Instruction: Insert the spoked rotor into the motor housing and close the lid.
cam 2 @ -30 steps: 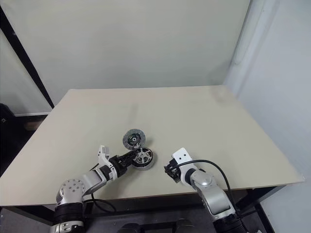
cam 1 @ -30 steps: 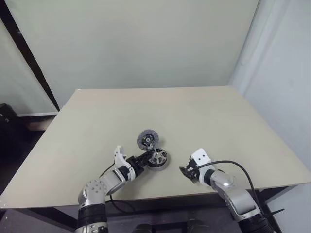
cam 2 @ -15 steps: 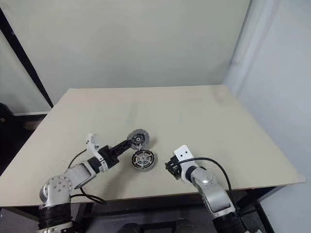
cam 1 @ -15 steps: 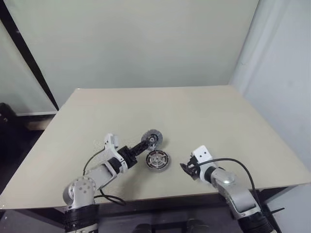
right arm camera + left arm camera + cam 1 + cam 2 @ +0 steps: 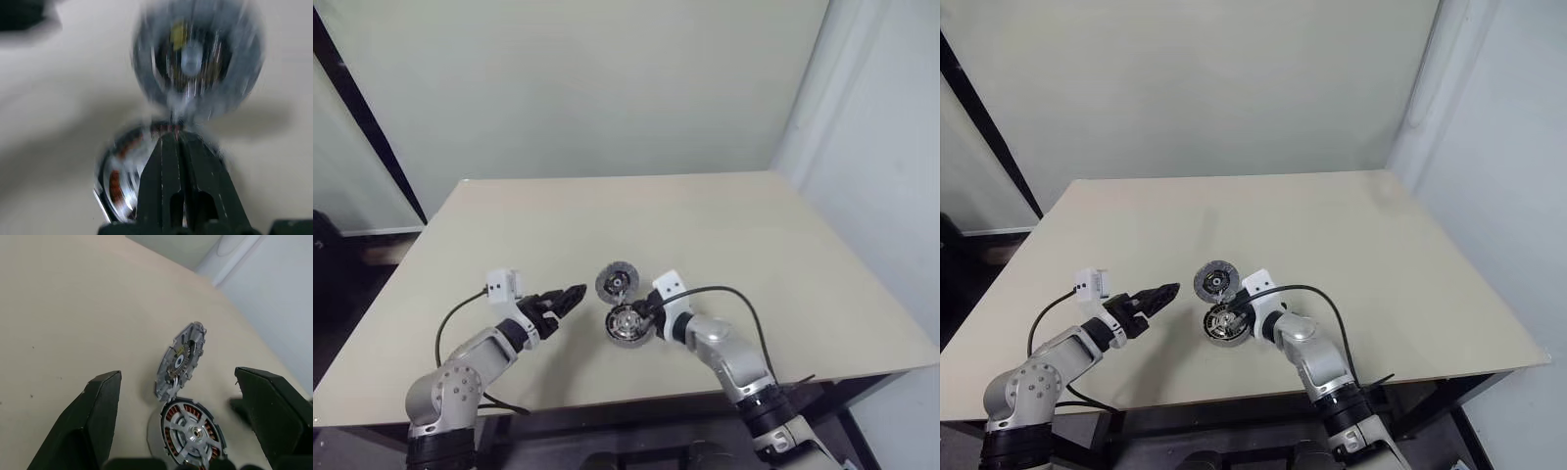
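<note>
The right hand [image 5: 639, 311], its two black fingers now pressed together on nothing, has been swung in from the table's near edge within the past second and is poised at the rim of the motor housing [image 5: 627, 325]. The left hand [image 5: 570, 295], seen at the housing a second ago, has been drawn back and raised, its fingers spread wide and empty.

The spoked rotor [image 5: 191, 432] is seen seated inside the housing, copper-brown windings ringed around a silver hub with pale spokes. The insertion is judged complete; only the closing remains. The lid [image 5: 617, 281] is propped on edge, tilted, just beyond the housing and touching or nearly touching its far rim, so it is judged ready to be tipped down by the closed right fingers.

The housing is a shallow cup of dull, matt grey metal. The lid is a flat, dark grey disc with a notched edge, a lighter hub and small fittings on its exposed face. Both rest on the table [image 5: 724, 225], a matt, pale beige board, smooth and bare around them.
</note>
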Tool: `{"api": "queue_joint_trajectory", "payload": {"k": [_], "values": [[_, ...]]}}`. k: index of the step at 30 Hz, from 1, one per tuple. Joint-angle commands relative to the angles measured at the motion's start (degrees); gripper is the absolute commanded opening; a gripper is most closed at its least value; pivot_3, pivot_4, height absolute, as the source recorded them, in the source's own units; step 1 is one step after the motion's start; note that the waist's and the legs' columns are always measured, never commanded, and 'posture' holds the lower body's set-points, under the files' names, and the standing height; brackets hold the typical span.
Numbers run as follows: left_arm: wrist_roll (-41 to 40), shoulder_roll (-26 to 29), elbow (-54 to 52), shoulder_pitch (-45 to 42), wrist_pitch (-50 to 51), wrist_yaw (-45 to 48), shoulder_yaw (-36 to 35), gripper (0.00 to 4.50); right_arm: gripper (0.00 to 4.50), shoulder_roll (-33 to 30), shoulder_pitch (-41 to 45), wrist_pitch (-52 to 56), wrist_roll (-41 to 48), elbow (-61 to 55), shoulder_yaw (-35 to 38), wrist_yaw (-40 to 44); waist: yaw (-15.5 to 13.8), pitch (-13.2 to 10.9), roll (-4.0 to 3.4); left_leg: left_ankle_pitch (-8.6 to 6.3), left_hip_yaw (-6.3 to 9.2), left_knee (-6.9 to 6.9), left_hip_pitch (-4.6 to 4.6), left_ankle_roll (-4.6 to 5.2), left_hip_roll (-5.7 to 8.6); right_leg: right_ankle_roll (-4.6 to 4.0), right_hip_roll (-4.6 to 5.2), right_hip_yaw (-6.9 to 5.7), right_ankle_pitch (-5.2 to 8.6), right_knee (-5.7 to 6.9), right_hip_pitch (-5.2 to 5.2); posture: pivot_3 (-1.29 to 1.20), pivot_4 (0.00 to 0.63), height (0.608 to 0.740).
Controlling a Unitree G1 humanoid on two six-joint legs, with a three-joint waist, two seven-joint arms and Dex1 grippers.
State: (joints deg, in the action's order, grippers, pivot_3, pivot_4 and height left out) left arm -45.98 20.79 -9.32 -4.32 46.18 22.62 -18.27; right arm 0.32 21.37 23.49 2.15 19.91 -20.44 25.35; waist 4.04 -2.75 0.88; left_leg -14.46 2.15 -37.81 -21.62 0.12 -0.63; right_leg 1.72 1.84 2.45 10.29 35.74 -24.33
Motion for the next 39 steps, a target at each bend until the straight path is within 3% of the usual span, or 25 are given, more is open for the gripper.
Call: {"api": "queue_joint_trajectory", "payload": {"k": [1, 9, 10, 13, 18, 23, 28, 33, 39], "values": [[0.0, 0.3, -3.1, 0.5, -0.9, 0.7, 0.3, 3.98, 0.06, -0.8, 0.1, -3.4, -2.4, 3.3, -1.9, 1.4, 0.2, 0.0, -0.03, -0.01, -0.02, 0.04, 0.04, -0.01, 0.00, 0.00, 0.00, 0.02, 0.00, 0.02, 0.01, 0.00, 0.000, 0.740], [0.4, 1.1, -3.3, 1.4, -0.6, 0.7, 0.5, 3.98, 0.06, -1.2, 1.8, -1.0, 0.2, -8.3, 0.8, 3.5, 0.2, 0.0, -0.06, 0.01, 0.06, -0.05, 0.04, -0.01, -0.07, 0.00, -0.09, -0.02, 0.00, 0.10, 0.00, 0.00, 0.000, 0.740], [0.5, 1.2, -3.3, 1.3, -0.5, 0.6, 0.7, 3.98, 0.22, -1.8, 2.2, 0.2, 0.3, -10.3, 0.6, 4.3, 0.2, 0.0, -0.06, 0.00, 0.05, -0.06, 0.03, -0.01, -0.06, 0.00, -0.09, -0.02, 0.00, 0.08, 0.00, 0.00, 0.000, 0.740], [1.0, 1.7, -2.5, 0.7, -0.5, 1.1, 1.3, 3.98, 0.97, -6.0, 3.3, 3.9, -1.1, -16.8, -2.4, 9.2, 0.2, 0.0, -0.06, 0.00, 0.03, -0.07, 0.04, -0.01, -0.06, 0.00, -0.07, 0.00, 0.00, 0.07, 0.01, 0.00, 0.000, 0.740], [2.0, 2.3, -1.3, 0.3, -0.8, 2.1, 2.0, 3.98, 2.76, -17.7, 6.0, 5.8, -5.9, -24.9, -9.5, 18.4, 0.2, 0.0, -0.06, 0.00, 0.05, -0.04, 0.04, -0.01, -0.04, 0.00, -0.06, -0.04, 0.00, 0.06, 0.00, 0.00, 0.000, 0.740], [4.3, 4.3, -0.5, 0.9, -0.6, 4.6, 3.9, 3.98, 4.48, -24.4, 8.1, 6.1, -8.2, -27.5, -13.2, 24.2, 0.3, 0.0, -0.05, 0.00, 0.04, 0.00, 0.05, 0.00, -0.04, 0.00, -0.07, -0.05, 0.00, 0.08, -0.03, 0.00, 0.000, 0.740], [9.7, 11.1, -0.1, 3.0, -1.6, 10.5, 9.5, 3.98, 4.48, -26.2, 9.7, 1.3, -13.7, -24.4, -18.2, 25.4, 0.3, 0.0, -0.06, 0.00, 0.01, -0.01, 0.09, -0.01, -0.06, 0.00, -0.08, -0.06, 0.01, 0.10, -0.05, 0.00, 0.000, 0.740], [14.7, 16.9, 0.0, 4.3, -3.1, 15.2, 13.8, 3.98, 4.48, -23.0, 10.9, -3.1, -16.3, -19.4, -20.2, 24.5, 0.2, 0.0, -0.05, 0.00, 0.00, -0.02, 0.03, -0.01, -0.05, 0.00, -0.03, -0.05, 0.01, 0.05, -0.07, 0.00, 0.000, 0.740], [16.4, 16.9, -0.7, 4.3, -3.7, 15.8, 14.4, 3.98, 4.48, -18.8, 11.5, -8.4, -18.8, -11.2, -21.1, 22.6, 0.2, 0.0, -0.06, 0.00, 0.00, -0.03, 0.04, -0.01, -0.06, 0.00, -0.02, -0.06, 0.01, 0.06, -0.06, 0.00, 0.000, 0.740]]}}
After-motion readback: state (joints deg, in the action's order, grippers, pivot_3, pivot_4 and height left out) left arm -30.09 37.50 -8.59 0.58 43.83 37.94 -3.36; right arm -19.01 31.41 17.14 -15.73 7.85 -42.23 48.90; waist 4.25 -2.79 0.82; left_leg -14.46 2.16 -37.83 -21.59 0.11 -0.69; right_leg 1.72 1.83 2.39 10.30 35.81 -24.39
